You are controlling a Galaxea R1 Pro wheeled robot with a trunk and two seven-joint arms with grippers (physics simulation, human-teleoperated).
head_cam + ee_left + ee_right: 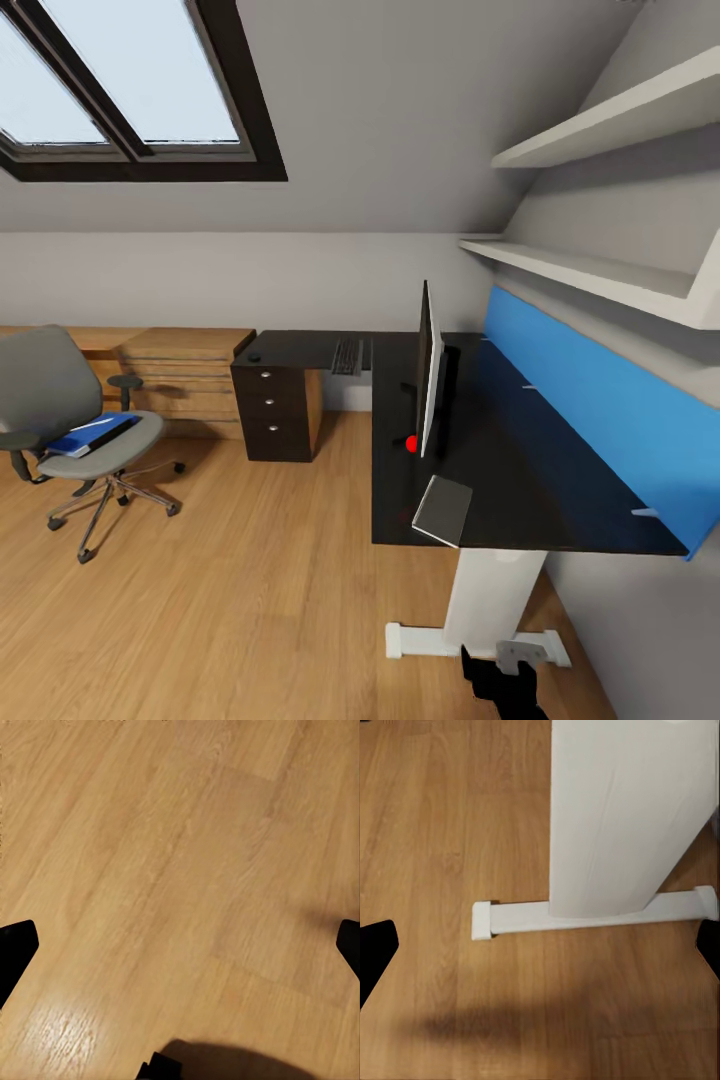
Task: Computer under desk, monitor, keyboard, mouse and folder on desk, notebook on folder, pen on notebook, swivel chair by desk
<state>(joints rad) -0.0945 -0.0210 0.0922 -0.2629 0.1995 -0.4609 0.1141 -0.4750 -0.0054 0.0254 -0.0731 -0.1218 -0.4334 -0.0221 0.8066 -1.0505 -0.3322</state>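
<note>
**A:** ok so where's everything sitting? From the head view the desk (520,480) runs along the right wall with its blue back panel, and the monitor (428,370) stands edge-on on the tabletop, red dot by its lower corner. The keyboard (346,357) lies further back on the far wing, well apart from the monitor. There's also a flat grey slab (443,510) near the tabletop's front edge, can't tell what it is.

**B:** and the swivel chair (60,420) is way off to the left on the wooden floor (250,600), well apart from the desk. Its seat holds the folder (92,435), with a thin white thing on top, too small to call.

**A:** grippers?

**B:** left gripper (180,945) hangs over bare floor, fingertips wide apart at the frame edges, gripping nothing. Right gripper (540,945) is likewise spread and unloaded, pointing at the desk's white pedestal leg (622,817) and its foot bar, touching neither.
</note>
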